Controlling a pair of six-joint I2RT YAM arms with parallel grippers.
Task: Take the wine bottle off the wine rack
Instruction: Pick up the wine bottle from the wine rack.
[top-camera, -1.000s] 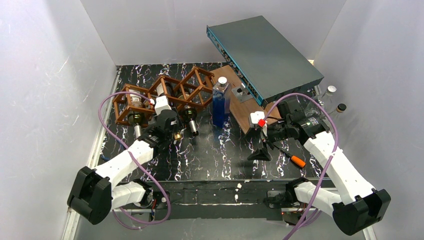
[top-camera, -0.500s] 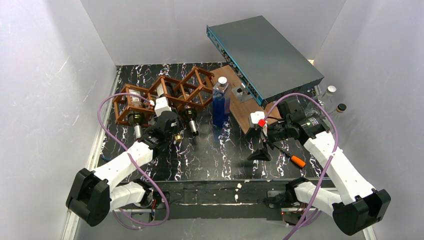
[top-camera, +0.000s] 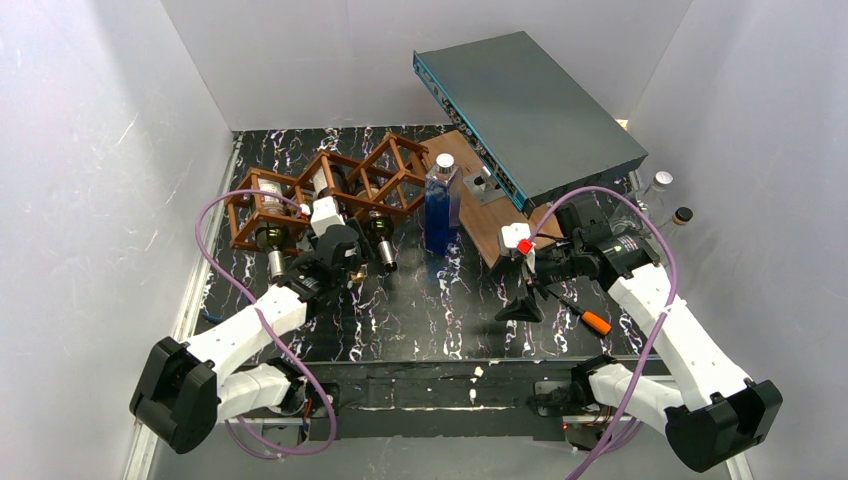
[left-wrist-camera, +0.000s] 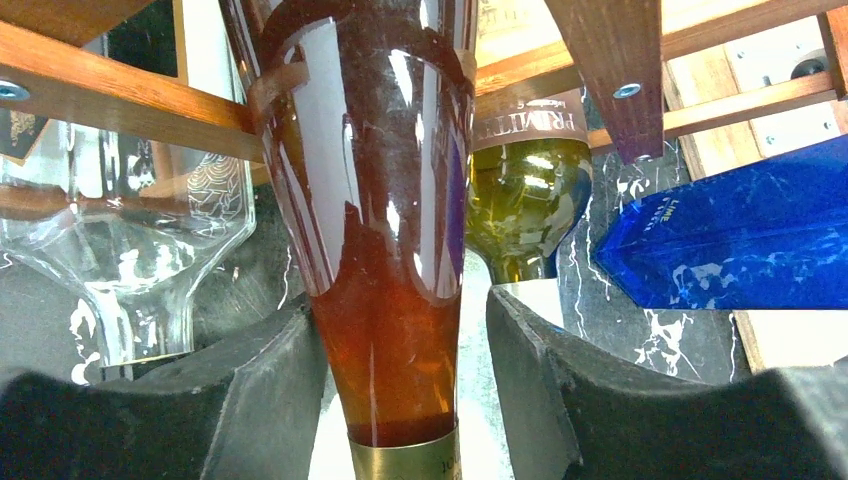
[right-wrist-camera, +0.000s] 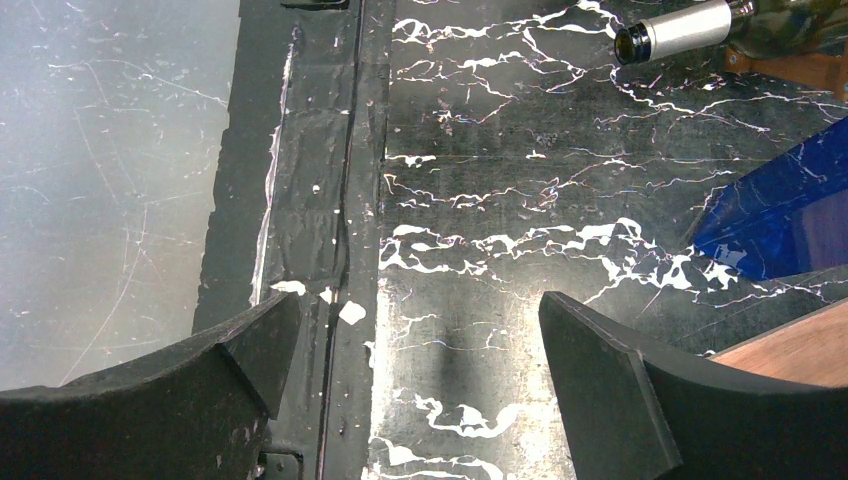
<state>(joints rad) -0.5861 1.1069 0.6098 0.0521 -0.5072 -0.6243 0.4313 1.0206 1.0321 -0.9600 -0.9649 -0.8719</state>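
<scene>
The reddish-brown wine rack (top-camera: 330, 185) stands at the back left with four bottles lying in its cells. The middle wine bottle (left-wrist-camera: 385, 250), amber glass with a gold collar, points its neck (top-camera: 351, 271) toward me. My left gripper (top-camera: 338, 262) (left-wrist-camera: 400, 330) straddles that neck: the left finger (left-wrist-camera: 270, 390) sits against the glass, while the right finger (left-wrist-camera: 560, 380) stands off it with a visible gap. My right gripper (top-camera: 520, 298) (right-wrist-camera: 420, 310) hangs open over the bare marbled table (right-wrist-camera: 500, 200), holding nothing.
A clear bottle (left-wrist-camera: 130, 240) and a green bottle (left-wrist-camera: 525, 200) flank the amber one in the rack. A blue square bottle (top-camera: 441, 205) stands right of the rack. A wooden board (top-camera: 480, 215), a tilted grey box (top-camera: 530, 100) and an orange-handled screwdriver (top-camera: 585, 315) lie to the right.
My left gripper's jaws have spread wider around the amber bottle's neck. The right arm has not moved.
</scene>
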